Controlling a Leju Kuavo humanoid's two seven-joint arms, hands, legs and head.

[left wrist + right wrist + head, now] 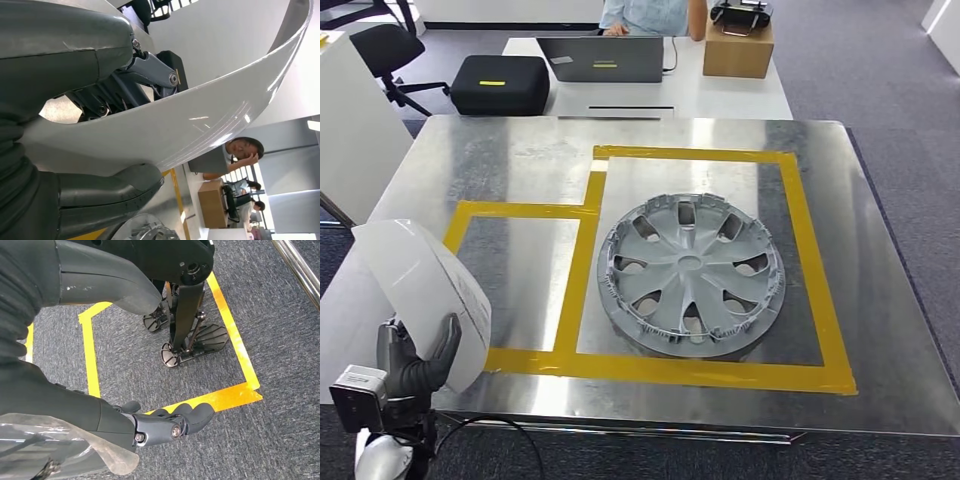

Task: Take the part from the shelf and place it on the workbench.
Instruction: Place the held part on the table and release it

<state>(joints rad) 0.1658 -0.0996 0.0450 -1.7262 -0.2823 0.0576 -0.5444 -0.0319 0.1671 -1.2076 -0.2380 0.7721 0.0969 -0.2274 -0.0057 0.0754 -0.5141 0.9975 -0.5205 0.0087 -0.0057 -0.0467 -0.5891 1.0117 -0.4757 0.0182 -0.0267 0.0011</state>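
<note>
My left hand [422, 362] is raised at the table's [509, 150] near-left corner, gripping the white part [426, 290] upright over that edge. My right hand [166, 422] hangs toward the floor, fingers loose and empty. A hubcap [690, 275] fills the right taped box; the left box lies bare.

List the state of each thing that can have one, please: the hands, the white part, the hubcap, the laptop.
Left hand: grips the white part.
White part: held up at the workbench's near left corner, not yet set down.
Right hand: holds nothing, fingers apart.
Hubcap: lies flat inside the big taped box.
Laptop: open.
</note>
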